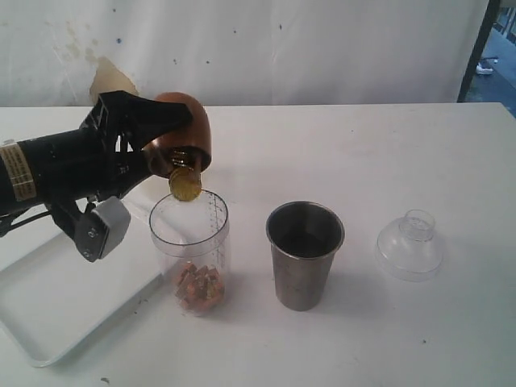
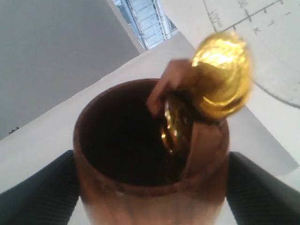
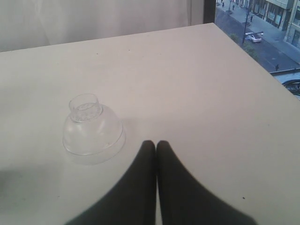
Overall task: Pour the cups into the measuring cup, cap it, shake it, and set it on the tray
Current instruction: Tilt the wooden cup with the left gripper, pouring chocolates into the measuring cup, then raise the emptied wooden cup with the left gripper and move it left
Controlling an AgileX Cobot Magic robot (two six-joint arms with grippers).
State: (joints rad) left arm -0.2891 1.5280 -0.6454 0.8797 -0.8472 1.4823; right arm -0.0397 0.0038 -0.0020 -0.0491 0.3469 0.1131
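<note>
One gold candy [image 1: 185, 184] spills from the brown cup [image 1: 193, 129]; exterior alone shows tumbler [image 1: 305, 254].

Measuring cup [image 2: 276, 51] has printed graduation lines with small digits beside them, blurred; only some zeros and what looks like a "K" can be made out. Yellow label [image 1: 18, 173] on the left arm [image 1: 60, 161] carries dark print, too small to read.

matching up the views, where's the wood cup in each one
exterior: wood cup upper left, tipped over the measuring cup, in the left pincer
left wrist: fills the centre, mouth toward the camera
right wrist: not in it
shared landmark: the gold ball at its mouth, in exterior and left wrist
</note>
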